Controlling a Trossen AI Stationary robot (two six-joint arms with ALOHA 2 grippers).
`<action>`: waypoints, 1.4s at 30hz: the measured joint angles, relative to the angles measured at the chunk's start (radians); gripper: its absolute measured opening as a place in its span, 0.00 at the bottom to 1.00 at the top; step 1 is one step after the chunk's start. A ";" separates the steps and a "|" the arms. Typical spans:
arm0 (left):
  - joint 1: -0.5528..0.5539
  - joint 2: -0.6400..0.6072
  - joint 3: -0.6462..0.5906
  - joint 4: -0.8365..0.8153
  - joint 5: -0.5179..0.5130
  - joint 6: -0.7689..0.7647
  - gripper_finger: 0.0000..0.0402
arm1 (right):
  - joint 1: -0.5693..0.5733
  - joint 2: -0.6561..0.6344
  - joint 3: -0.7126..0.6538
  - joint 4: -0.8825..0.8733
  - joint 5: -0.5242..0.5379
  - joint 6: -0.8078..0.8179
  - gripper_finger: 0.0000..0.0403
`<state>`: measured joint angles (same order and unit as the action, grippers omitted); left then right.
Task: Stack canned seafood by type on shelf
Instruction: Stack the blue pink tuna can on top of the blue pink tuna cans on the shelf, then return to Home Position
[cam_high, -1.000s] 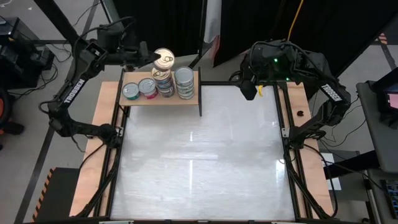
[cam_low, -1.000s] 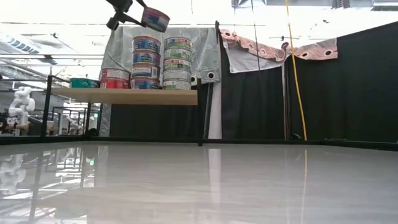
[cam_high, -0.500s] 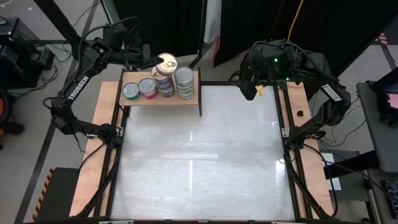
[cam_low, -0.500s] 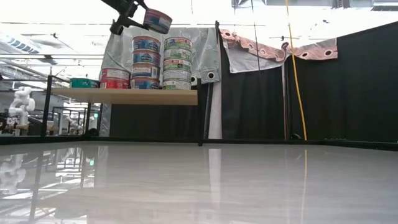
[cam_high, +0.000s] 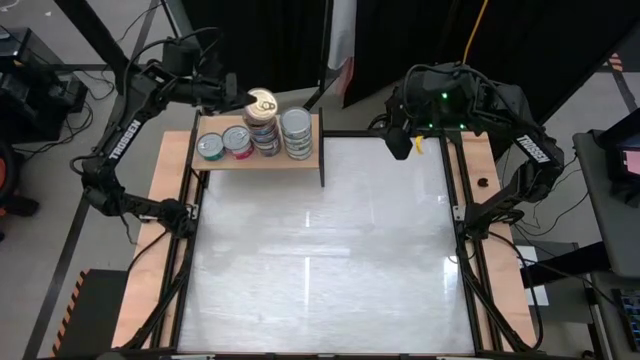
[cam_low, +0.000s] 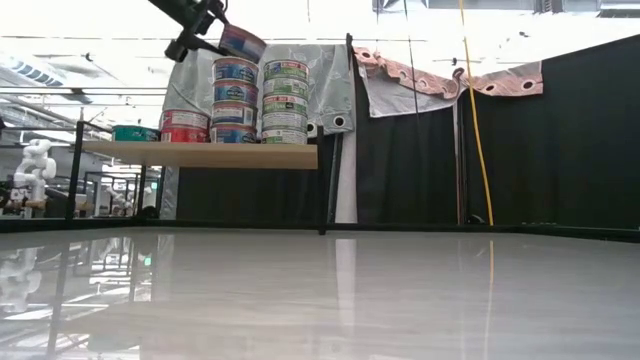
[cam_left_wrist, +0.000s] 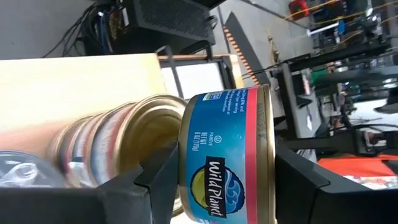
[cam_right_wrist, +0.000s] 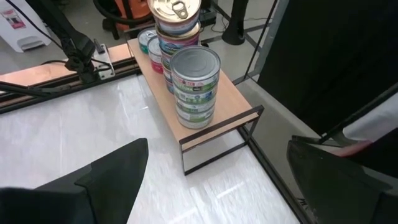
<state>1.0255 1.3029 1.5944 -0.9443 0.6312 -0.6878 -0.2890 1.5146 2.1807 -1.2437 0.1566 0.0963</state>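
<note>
The wide pale surface lies bare across its middle, with a dark frame around it. At its far left corner stands the shelf, a small light-wood board with a thin dark panel at its right end; in the low view the shelf stands raised on thin dark legs.

On the shelf are the cans. At the right is a tall stack of green-labelled cans, five high in the low view. Just beside it on the left stands a stack of blue-labelled cans, four high. Left of that are two stacked red-labelled cans and, at the far left, a teal can.

The left arm reaches over the shelf from the far left side. Its left claw is clenched on a blue-labelled can with a gold lid, tilted, held just above the top of the blue stack. In the left wrist view this held can sits between the two dark fingers.

The right claw waits at the far right edge of the surface, its fingers spread wide and holding nothing.
</note>
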 joint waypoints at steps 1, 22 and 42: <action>0.004 0.000 0.000 -0.009 0.000 0.015 0.49 | 0.000 0.000 0.000 -0.002 0.000 0.001 0.93; 0.008 0.002 0.001 -0.041 -0.132 0.095 0.73 | 0.000 0.000 0.000 0.015 0.001 -0.004 0.93; -0.016 -0.201 0.002 0.323 -0.161 0.395 0.45 | -0.025 -0.027 0.001 0.084 -0.262 -0.085 0.89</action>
<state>1.0093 1.1023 1.5967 -0.6216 0.4706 -0.2929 -0.3137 1.4878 2.1815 -1.1592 -0.1054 0.0113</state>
